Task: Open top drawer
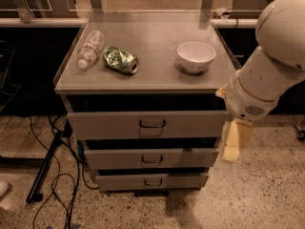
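Note:
The top drawer (109, 125) is the tallest and widest grey front in the cabinet, with a small metal pull handle (152, 124) at its centre. A dark gap shows above its front panel. My gripper (235, 140) hangs down from the white arm (267, 80) just past the drawer's right end, at about the height of the top and middle drawers. It is apart from the handle and holds nothing that I can see.
On the cabinet top (152, 32) lie a clear plastic bottle (90, 49), a crushed green can (120, 60) and a white bowl (196, 56). Two shorter drawers (114, 159) (119, 182) sit below. Cables and a dark stand leg (47, 168) lie on the floor at left.

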You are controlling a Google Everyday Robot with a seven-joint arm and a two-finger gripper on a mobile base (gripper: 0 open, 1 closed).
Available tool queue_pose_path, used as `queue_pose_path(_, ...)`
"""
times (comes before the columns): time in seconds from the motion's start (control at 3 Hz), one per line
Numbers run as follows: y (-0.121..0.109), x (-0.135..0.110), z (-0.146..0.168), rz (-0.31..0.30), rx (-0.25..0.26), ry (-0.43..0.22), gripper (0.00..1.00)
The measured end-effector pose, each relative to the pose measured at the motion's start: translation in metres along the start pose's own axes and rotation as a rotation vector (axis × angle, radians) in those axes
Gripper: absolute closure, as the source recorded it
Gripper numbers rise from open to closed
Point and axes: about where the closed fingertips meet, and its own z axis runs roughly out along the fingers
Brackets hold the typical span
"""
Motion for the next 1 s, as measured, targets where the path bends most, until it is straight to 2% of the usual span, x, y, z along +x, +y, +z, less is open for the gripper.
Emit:
queue_pose_path(0.33, -0.007, -0.012, 0.032, -0.024, -0.026, -0.002, 0.00)
queue_pose_path(0.67, -0.034, -0.035, 0.072, -0.078, -0.028, 0.020, 0.00)
queue_pose_path(1.0, -0.034, -0.035, 0.072, -0.078, -0.028, 0.020, 0.00)
